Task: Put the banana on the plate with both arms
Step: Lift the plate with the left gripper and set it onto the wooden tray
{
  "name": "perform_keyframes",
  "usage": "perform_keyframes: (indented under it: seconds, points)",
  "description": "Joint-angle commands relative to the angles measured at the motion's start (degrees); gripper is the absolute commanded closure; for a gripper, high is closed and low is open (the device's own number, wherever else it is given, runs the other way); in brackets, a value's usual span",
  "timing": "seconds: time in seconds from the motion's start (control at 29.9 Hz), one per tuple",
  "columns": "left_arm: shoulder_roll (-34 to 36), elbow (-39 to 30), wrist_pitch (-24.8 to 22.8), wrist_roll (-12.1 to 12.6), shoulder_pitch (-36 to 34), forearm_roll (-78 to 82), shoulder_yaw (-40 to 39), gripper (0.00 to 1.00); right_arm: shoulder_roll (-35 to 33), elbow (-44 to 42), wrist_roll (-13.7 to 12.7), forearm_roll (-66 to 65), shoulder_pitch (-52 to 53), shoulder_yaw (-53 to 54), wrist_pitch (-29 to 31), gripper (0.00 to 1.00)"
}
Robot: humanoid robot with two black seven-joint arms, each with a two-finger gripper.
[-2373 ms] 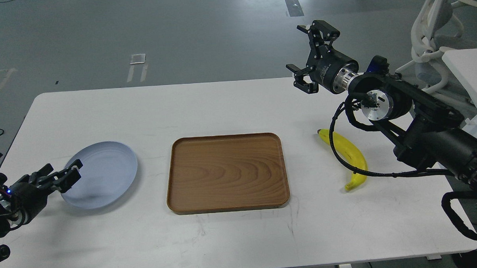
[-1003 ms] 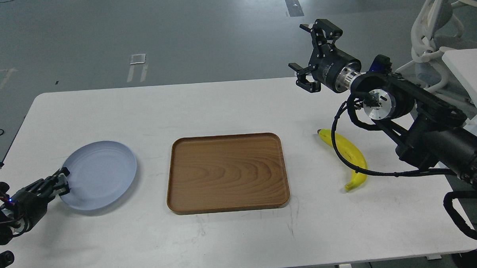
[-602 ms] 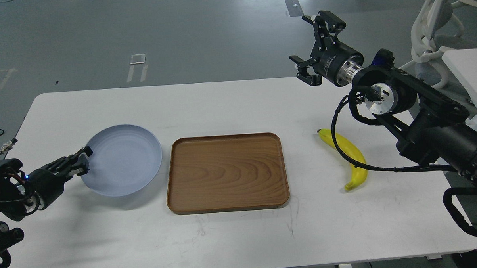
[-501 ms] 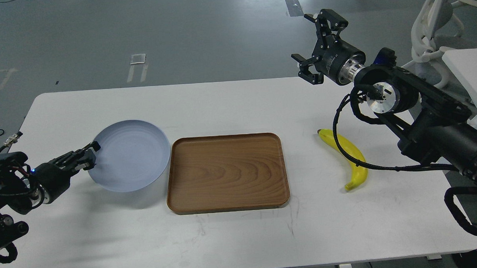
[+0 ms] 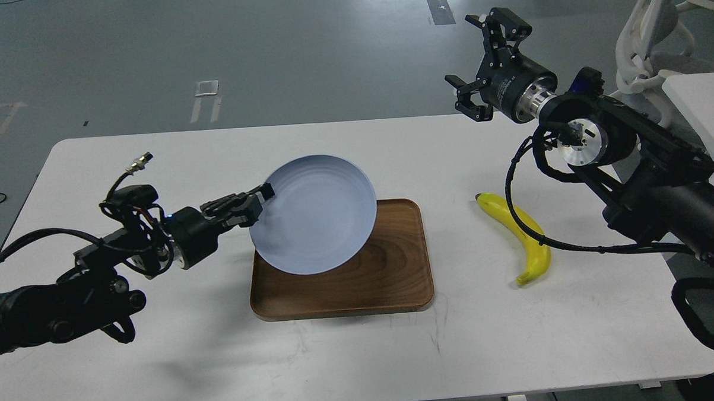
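Gripping round glossy plate (image 5: 313, 214), left tool (image 5: 256, 205)

The plate (image 5: 313, 215) I carry blocks part of the tray (image 5: 395, 276); my cable (image 5: 521, 221) crosses the banana (image 5: 524, 237); bare table (image 5: 362, 354) lies around.

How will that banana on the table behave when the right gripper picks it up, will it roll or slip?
The banana lies flat on its curved side on the table, so it should pivot or slide rather than roll. Its skin looks smooth and glossy, so hard fingers may slip. It probably stays stiff when lifted, though a tight pinch could bruise it. The right gripper is open, well above it.
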Motion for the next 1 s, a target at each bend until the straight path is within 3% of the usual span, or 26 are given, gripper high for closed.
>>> perform_keyframes:
  seconds: [0.0, 0.43, 0.87, 0.97]
  points:
    - [-6.2, 6.2, -0.7, 0.0, -1.2, 0.0, 3.1, 1.0, -0.1, 0.0, 0.0, 0.0, 0.0, 0.3, 0.0, 0.0]
    - [-14.8, 18.2, -1.9, 0.0, -1.8, -0.1, 7.8, 1.0, -1.0, 0.1, 0.0, 0.0, -0.4, 0.5, 0.0, 0.0]
    - [-15.0, 18.6, -1.9, 0.0, -1.1, 0.0, 8.1, 1.0, -1.0, 0.1, 0.0, 0.0, -0.4, 0.6, 0.0, 0.0]
    - [-14.9, 18.4, -1.9, 0.0, -1.2, 0.0, 8.1, 0.91, -1.0, 0.1, 0.0, 0.0, -0.4, 0.6, 0.0, 0.0]
